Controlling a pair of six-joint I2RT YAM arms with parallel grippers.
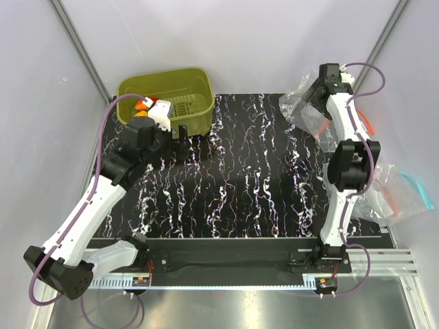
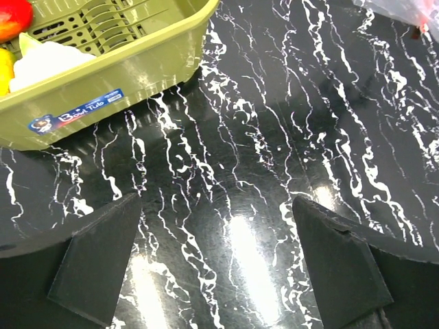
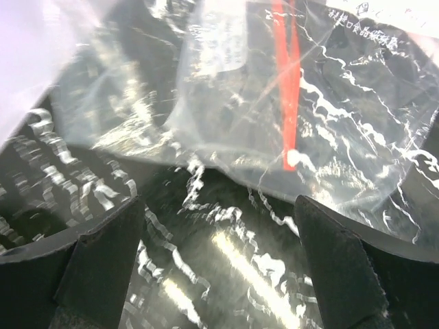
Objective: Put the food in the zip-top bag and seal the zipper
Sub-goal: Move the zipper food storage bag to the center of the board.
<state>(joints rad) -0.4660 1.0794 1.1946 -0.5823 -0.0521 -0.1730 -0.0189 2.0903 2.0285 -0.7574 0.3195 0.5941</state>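
The food lies in the olive-green basket (image 1: 195, 92) at the back left: a red tomato (image 2: 14, 17), a white cauliflower (image 2: 41, 58) and a yellow-orange piece (image 2: 5, 68). My left gripper (image 1: 180, 131) is open and empty, just in front of the basket, over bare table (image 2: 219, 267). The clear zip-top bag (image 1: 298, 110) lies crumpled at the back right. Its red zipper strip (image 3: 288, 89) and white label (image 3: 219, 41) show in the right wrist view. My right gripper (image 1: 314, 94) hangs open and empty just above the bag's near edge (image 3: 219, 267).
The basket wall (image 2: 137, 62) carries a blue sticker. More clear bags (image 1: 405, 192), one with a light-blue strip, lie off the table's right edge beside the right arm. The black marbled table (image 1: 247, 178) lies between the arms.
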